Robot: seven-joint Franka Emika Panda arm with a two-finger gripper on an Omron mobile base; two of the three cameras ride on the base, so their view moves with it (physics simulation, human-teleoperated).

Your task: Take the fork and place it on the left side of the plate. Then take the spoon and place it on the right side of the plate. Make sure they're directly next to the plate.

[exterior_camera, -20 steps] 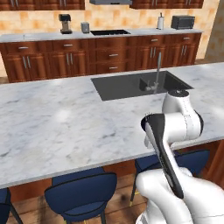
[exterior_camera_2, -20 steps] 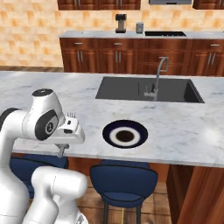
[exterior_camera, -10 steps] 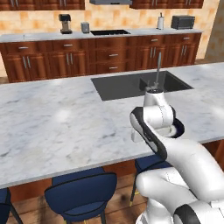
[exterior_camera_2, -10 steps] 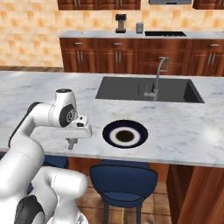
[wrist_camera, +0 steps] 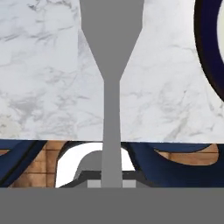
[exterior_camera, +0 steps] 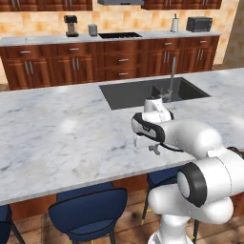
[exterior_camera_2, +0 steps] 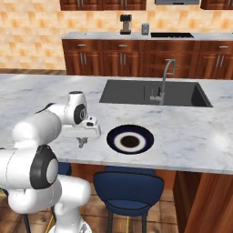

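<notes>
Grey fork [wrist_camera: 112,87] is pinched in the gripper [exterior_camera_2: 82,143] over the marble counter's [exterior_camera_2: 191,136] front edge, left of the plate [exterior_camera_2: 130,139]

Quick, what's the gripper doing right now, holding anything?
Gripper: shut on the fork, held over the counter left of the plate.

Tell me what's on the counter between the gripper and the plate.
Nothing: in the right base view, bare marble separates the gripper from the plate.
</notes>
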